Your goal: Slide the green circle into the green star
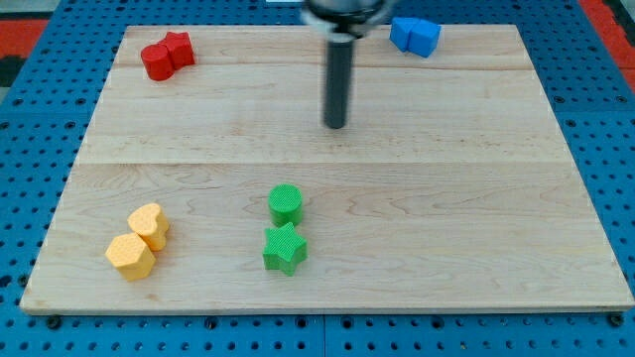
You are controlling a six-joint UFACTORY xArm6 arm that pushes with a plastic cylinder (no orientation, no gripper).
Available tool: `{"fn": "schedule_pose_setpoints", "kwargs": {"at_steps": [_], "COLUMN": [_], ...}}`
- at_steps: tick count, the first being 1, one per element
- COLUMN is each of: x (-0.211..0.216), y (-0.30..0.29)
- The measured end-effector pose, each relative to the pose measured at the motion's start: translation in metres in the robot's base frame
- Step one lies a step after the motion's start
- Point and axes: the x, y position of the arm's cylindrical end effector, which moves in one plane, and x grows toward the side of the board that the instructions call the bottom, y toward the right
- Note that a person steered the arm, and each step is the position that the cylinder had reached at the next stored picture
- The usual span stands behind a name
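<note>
Tip (336, 125) of the bare rod tool, holding nothing, stands well beyond green circle (286, 203), which nearly touches green star (285, 248). Next, probably: short push downward.

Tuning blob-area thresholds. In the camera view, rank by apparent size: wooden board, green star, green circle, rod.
1. Wooden board, by far the largest.
2. Rod, ending in my tip, which sits toward the view's top from both green blocks.
3. Green star and green circle: near alike; the star is nearer the view's bottom, so unranked.

One camera looks down at a slant from beyond the wooden board's (446, 198) near edge, taking in all of it.
</note>
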Motion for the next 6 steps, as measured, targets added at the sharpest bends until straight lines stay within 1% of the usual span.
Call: {"fn": "schedule_pose_setpoints", "kwargs": {"at_steps": [1,2,3,4,5,6], "x": [0.044,0.08,0.105,0.106,0.105,0.155], "y": [-0.036,-0.036,-0.035,-0.05,-0.089,-0.083]}}
